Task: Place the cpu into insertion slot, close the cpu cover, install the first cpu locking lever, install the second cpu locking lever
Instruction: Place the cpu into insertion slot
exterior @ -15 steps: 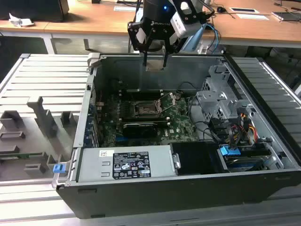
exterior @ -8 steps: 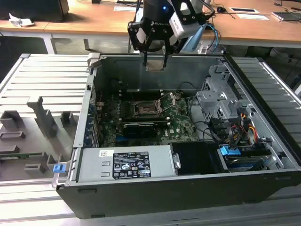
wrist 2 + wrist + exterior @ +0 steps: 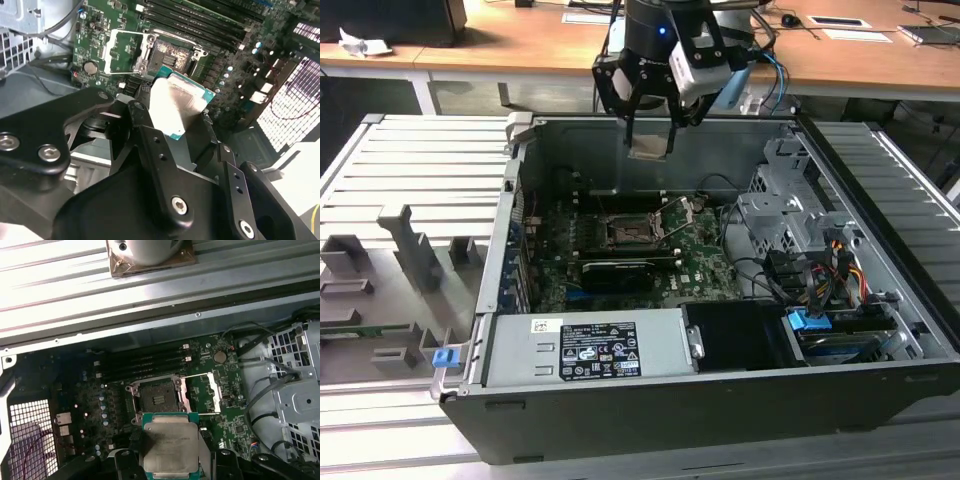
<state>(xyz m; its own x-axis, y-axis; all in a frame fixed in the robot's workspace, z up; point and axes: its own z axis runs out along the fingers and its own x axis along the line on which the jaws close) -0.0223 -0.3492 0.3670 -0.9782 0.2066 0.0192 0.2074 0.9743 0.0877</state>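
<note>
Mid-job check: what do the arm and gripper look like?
The gripper is matte black, with jointed link-bar fingers studded with silver screw heads. Above it: a black cylindrical wrist with a blue light, a white-grey camera box and a blue cable.

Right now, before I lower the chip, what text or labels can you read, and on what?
White sticker on the grey metal power supply box: print too small to read.
Dull grey square cpu in the claw: faint marks, unreadable.
Green circuit board: nothing legible.
</note>
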